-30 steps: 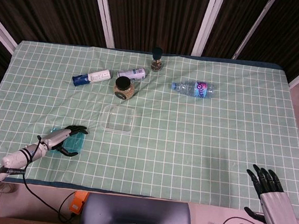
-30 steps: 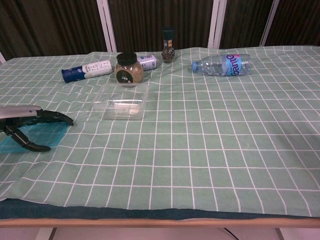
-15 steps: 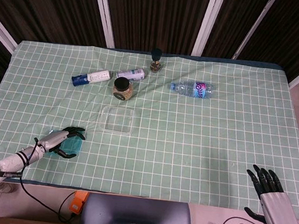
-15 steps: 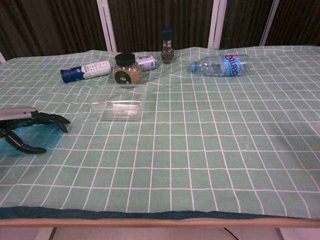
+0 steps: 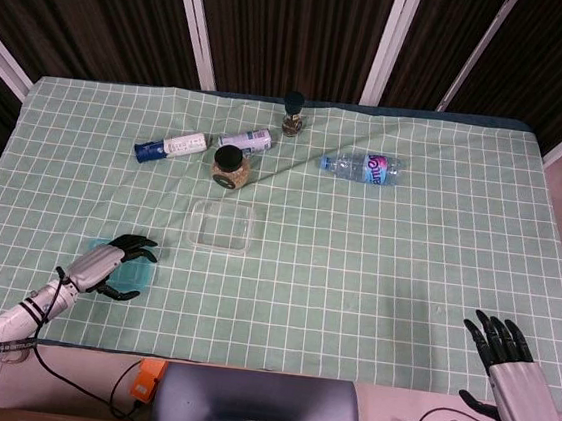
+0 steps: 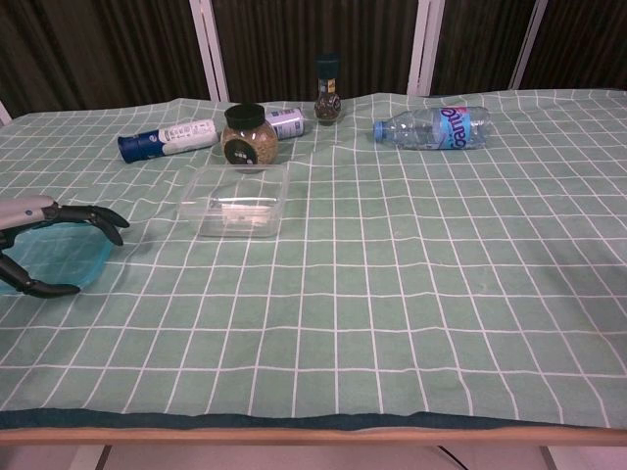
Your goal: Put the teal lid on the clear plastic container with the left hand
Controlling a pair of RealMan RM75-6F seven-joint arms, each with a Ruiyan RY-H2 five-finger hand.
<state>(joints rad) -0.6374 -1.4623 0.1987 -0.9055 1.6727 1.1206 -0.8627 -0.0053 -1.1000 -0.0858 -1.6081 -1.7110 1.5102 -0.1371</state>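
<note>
The teal lid (image 5: 132, 271) (image 6: 61, 258) is held just off the checked cloth near the table's front left. My left hand (image 5: 104, 263) (image 6: 44, 245) arches over it with fingers spread. The fingertips (image 6: 106, 221) reach past the lid's far side and the thumb sits at its near edge. The hand grips it between fingers and thumb. The clear plastic container (image 5: 221, 225) (image 6: 235, 201) stands uncovered, a little to the right of the lid and farther back. My right hand (image 5: 506, 361) rests open at the front right edge, far from both.
Behind the container stand a round spice jar (image 5: 232, 164) (image 6: 246, 135) and a small dark-capped grinder (image 5: 293, 111). A blue-capped white bottle (image 5: 172, 145), a small can (image 5: 247, 139) and a water bottle (image 5: 362, 165) lie on their sides.
My left hand has risen slightly, staying over the lid. The right hand has not moved.
</note>
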